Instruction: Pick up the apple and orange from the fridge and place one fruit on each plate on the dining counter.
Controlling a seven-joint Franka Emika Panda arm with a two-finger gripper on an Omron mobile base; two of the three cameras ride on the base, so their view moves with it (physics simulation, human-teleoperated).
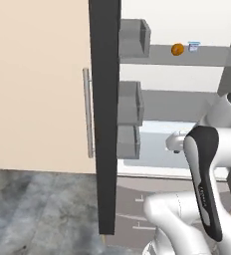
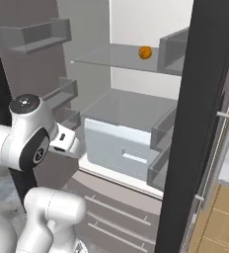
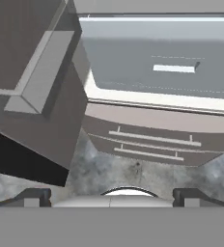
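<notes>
Fridge: tall cabinet point(image 2: 136, 29) with white back wall, grey inner shelves and black-edged doors, standing open in both base views.
Left door: black-edged panel point(image 1: 104, 114) with tan outer face, long silver bar handle point(image 1: 88, 113) and three grey door bins point(image 1: 129, 104) stacked on its inner side.
Right door: dark panel point(image 2: 198, 123) with a silver bar handle point(image 2: 219, 148) and grey bins on its inner side.
Upper shelf: flat grey translucent slab point(image 1: 187, 56) across the fridge interior.
Orange: small smooth bright-orange ball point(image 1: 177, 49), point(image 2: 145, 52), resting on the upper shelf, towards its back.
Cup: small pale-blue cup point(image 1: 193, 47), upright on the same shelf, just beside the orange and apart from it.
Drawer: white box drawer point(image 2: 119, 148), point(image 3: 162, 58) with a recessed grip, low in the fridge under a grey shelf.
Base drawers: two smooth grey-brown drawer fronts with long bar handles under the white drawer, meeting the mottled grey floor point(image 3: 109, 171).
Arm: white jointed arm with dark joints point(image 1: 204, 169), point(image 2: 30, 138), in front of the open fridge at drawer height, well below the orange.
Gripper: two small dark finger tips point(image 3: 114, 197) set wide apart, nothing between them, facing the drawer and base drawers.
Apple: cannot tell where it lies.
</notes>
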